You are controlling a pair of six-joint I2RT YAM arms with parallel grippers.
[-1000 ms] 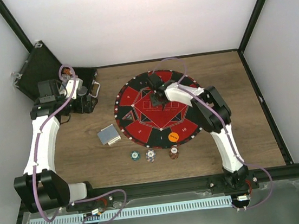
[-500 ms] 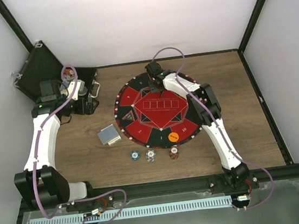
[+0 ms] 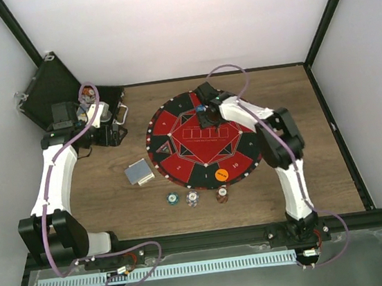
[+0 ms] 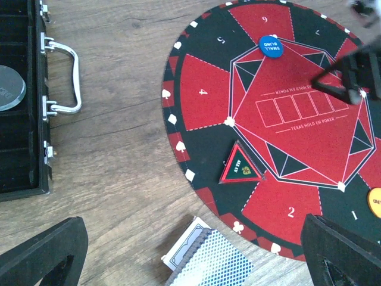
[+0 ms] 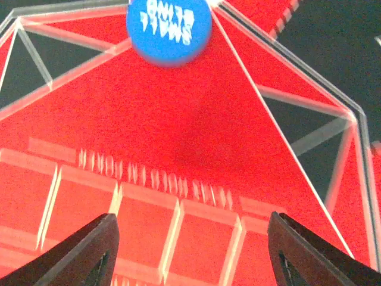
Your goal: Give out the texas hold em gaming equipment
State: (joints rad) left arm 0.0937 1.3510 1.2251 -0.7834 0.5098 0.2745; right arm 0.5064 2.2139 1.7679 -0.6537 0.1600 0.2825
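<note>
A blue button disc [image 3: 201, 108] lies on the far part of the mat, also in the left wrist view [image 4: 271, 46] and the right wrist view [image 5: 169, 27]. My right gripper [image 3: 207, 119] hovers open and empty just near of it [image 5: 193, 238]. An orange button disc [image 3: 221, 174] lies at the mat's near edge. Three striped chips [image 3: 192, 198] lie in a row in front of the mat. A deck of cards with grey-blue backs [image 3: 139, 172] lies left of the mat [image 4: 205, 262]. My left gripper [image 3: 110, 130] is open and empty, raised beside the black case [image 4: 193, 238].
The round red-and-black mat [image 3: 179, 162] fills the middle of the table and carries a small triangular marker [image 4: 240, 167]. The open black case [image 3: 51, 83] with its silver handle [image 4: 65, 77] stands at the far left. White walls close in the table.
My right gripper reached to the mat's far edge, then drew back toward its middle. The blue disc now lies uncovered on the mat. The left arm has barely moved.
</note>
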